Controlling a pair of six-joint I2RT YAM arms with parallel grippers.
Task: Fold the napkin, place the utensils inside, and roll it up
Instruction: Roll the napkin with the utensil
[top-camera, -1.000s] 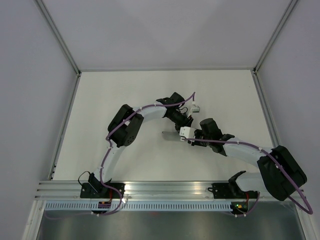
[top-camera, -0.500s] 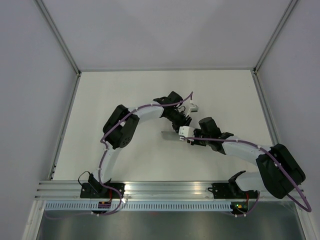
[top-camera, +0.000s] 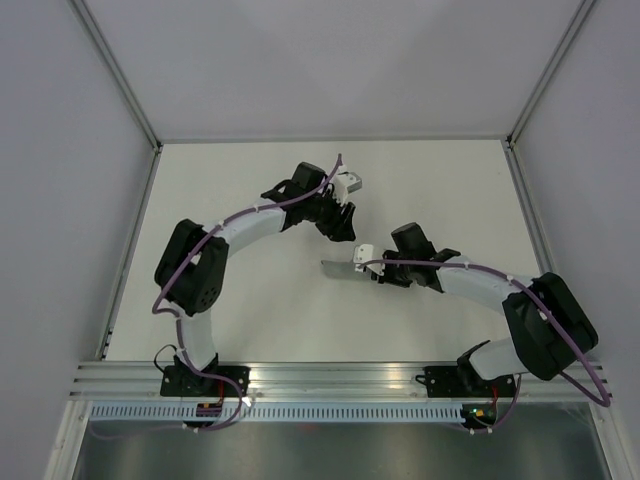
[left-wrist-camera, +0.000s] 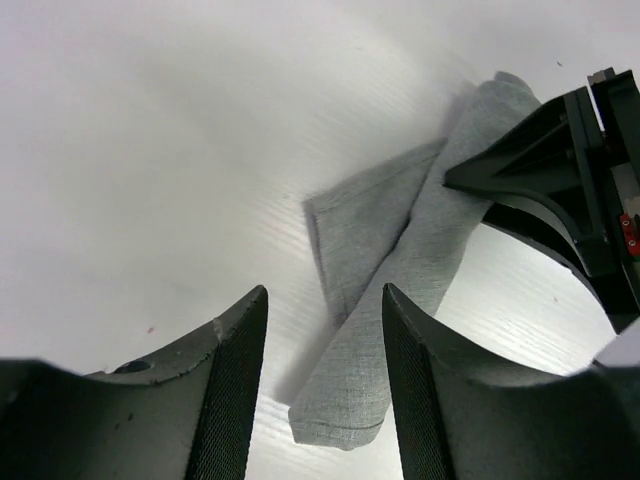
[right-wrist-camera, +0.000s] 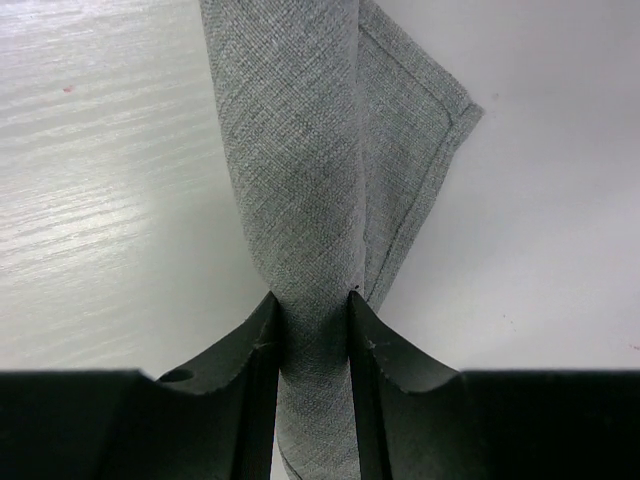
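Observation:
The grey napkin (top-camera: 338, 268) lies near the table's middle as a narrow roll with a loose corner flap (left-wrist-camera: 360, 220) beside it. My right gripper (top-camera: 366, 268) is shut on the roll's right end, and the cloth (right-wrist-camera: 300, 150) is pinched between both fingers (right-wrist-camera: 250, 360). My left gripper (top-camera: 342, 228) hangs behind the napkin, apart from it and open. In the left wrist view the roll's free end (left-wrist-camera: 345, 410) shows past the gap of my left gripper (left-wrist-camera: 325, 300), untouched by the pads. The utensils are hidden.
The white table (top-camera: 250, 180) is walled by grey panels on three sides, with metal posts (top-camera: 125, 85) at the back corners. An aluminium rail (top-camera: 330, 375) carrying both arm bases runs along the near edge. The right gripper's black fingers (left-wrist-camera: 560, 170) show in the left wrist view.
My left gripper has let go of the napkin, opened wider and moved up and to the left. My right gripper stays shut on the roll.

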